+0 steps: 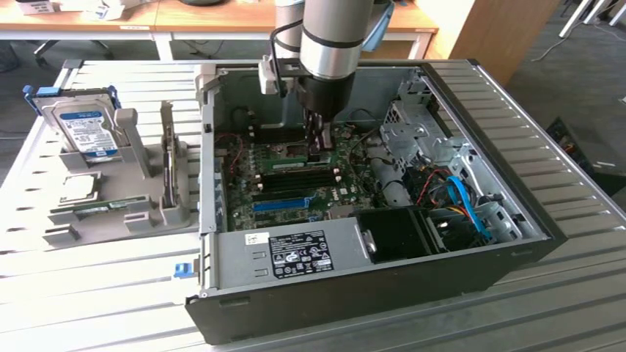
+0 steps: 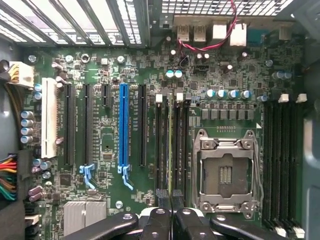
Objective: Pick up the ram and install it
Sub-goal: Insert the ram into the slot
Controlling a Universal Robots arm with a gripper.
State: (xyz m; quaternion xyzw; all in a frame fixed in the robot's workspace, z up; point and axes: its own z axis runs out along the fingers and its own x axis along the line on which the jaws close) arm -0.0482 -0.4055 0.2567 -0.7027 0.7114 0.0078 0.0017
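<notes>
**A:** Wooden desks line the back of the room, along the upper edge of the exterior view, behind a slatted metal bench (image 1: pixel 88 293). What's biggest on it?

**B:** An open black computer case (image 1: pixel 391 293), filling the middle and lower right of that frame. The arm (image 1: pixel 328 40) drops into it from the upper middle.

**A:** And inside?

**B:** A green motherboard (image 2: pixel 100 165), with a blue slot (image 2: pixel 123 125) and an open processor socket (image 2: pixel 225 172). At the exterior view's left, a grey holder (image 1: pixel 132 147) carries a blue-labelled hard drive (image 1: pixel 83 132) upright and a small square processor chip (image 1: pixel 78 187) lying flat.

**A:** The tool?

**B:** The tool (image 2: pixel 170 200) is pinched nearly closed on the ram (image 2: pixel 171 145), which the wrist view shows edge-on as a thin green strip. It stands on its long edge among the dark memory slots between the blue slot and the socket. Whether it's fully seated, I can't tell.
</notes>
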